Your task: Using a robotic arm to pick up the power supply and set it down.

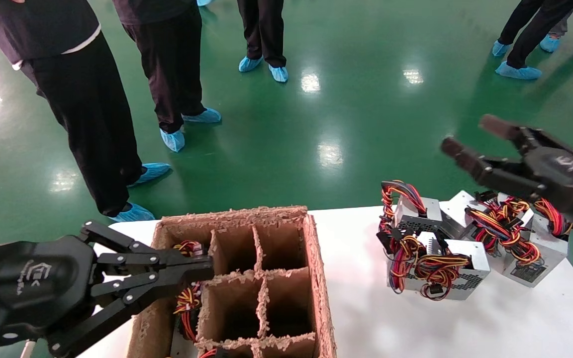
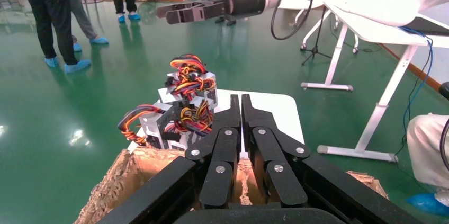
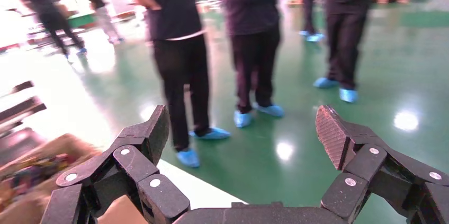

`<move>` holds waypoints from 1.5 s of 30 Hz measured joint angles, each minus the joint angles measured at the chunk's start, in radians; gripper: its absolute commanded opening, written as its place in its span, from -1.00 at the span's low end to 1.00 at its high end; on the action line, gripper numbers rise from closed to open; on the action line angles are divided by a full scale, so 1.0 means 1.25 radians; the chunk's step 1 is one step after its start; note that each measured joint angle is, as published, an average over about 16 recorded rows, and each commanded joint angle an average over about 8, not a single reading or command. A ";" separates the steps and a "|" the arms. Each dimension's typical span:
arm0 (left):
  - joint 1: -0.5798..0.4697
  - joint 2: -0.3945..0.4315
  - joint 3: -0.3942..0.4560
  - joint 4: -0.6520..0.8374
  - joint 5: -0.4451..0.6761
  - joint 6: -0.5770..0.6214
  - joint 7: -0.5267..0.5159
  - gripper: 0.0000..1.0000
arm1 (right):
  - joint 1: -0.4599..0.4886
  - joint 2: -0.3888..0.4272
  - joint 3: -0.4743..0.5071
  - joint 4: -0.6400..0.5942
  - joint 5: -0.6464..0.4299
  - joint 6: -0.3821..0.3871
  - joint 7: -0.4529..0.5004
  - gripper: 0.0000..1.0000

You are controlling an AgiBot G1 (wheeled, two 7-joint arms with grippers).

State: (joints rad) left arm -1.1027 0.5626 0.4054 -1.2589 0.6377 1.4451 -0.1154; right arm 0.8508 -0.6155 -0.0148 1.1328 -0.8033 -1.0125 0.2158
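Several silver power supplies with red, yellow and black wire bundles lie clustered on the right of the white table (image 1: 376,318): one at the front (image 1: 473,266), one behind it (image 1: 418,211), others further right (image 1: 540,253). My right gripper (image 1: 470,136) hangs open above and beyond the cluster, touching nothing. In the right wrist view the right gripper (image 3: 242,123) has only people's legs, green floor and a strip of the table in view between its fingers. My left gripper (image 1: 207,268) is shut and empty over the cardboard box (image 1: 316,278). The left wrist view shows the left gripper (image 2: 241,99) pointing toward the pile (image 2: 182,110).
The divided cardboard box holds a wire bundle (image 1: 189,298) in its left column. Several people in black trousers and blue shoe covers (image 1: 172,139) stand on the green floor beyond the table. A white desk frame (image 2: 381,91) stands off to the side.
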 measured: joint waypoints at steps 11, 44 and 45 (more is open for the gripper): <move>0.000 0.000 0.000 0.000 0.000 0.000 0.000 1.00 | 0.065 0.001 -0.077 0.044 0.021 -0.140 -0.008 1.00; 0.000 0.000 0.000 0.000 0.000 0.000 0.000 1.00 | 0.186 0.004 -0.220 0.126 0.062 -0.401 -0.024 1.00; 0.000 0.000 0.000 0.000 0.000 0.000 0.000 1.00 | 0.185 0.004 -0.220 0.126 0.062 -0.400 -0.024 1.00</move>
State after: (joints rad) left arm -1.1024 0.5625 0.4054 -1.2587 0.6376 1.4448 -0.1153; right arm 1.0824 -0.6110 -0.2894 1.2898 -0.7259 -1.5120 0.1861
